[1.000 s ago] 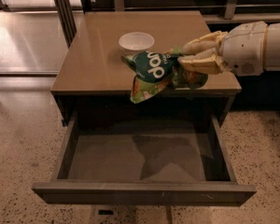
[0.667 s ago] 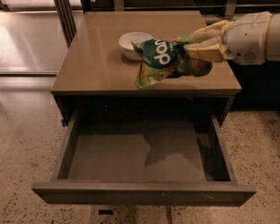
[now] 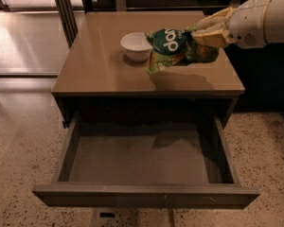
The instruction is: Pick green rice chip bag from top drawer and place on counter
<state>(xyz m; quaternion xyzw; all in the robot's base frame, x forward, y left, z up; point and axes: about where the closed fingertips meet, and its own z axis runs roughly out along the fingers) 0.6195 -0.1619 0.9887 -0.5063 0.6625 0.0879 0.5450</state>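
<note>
The green rice chip bag (image 3: 176, 47) hangs in the air above the right half of the counter (image 3: 104, 65), its dark green "pop" patch facing me. My gripper (image 3: 206, 32) comes in from the right on a white arm and is shut on the bag's right end. The bag casts a shadow on the tabletop below it. The top drawer (image 3: 144, 157) is pulled out wide below the counter's front edge, and its grey floor holds nothing.
A white bowl (image 3: 136, 45) stands on the counter just left of the bag. Dark vertical poles (image 3: 64, 11) rise behind the counter's left corner. Speckled floor surrounds the cabinet.
My gripper has carried the bag up and back from over the counter's front edge to above its right half, next to the bowl.
</note>
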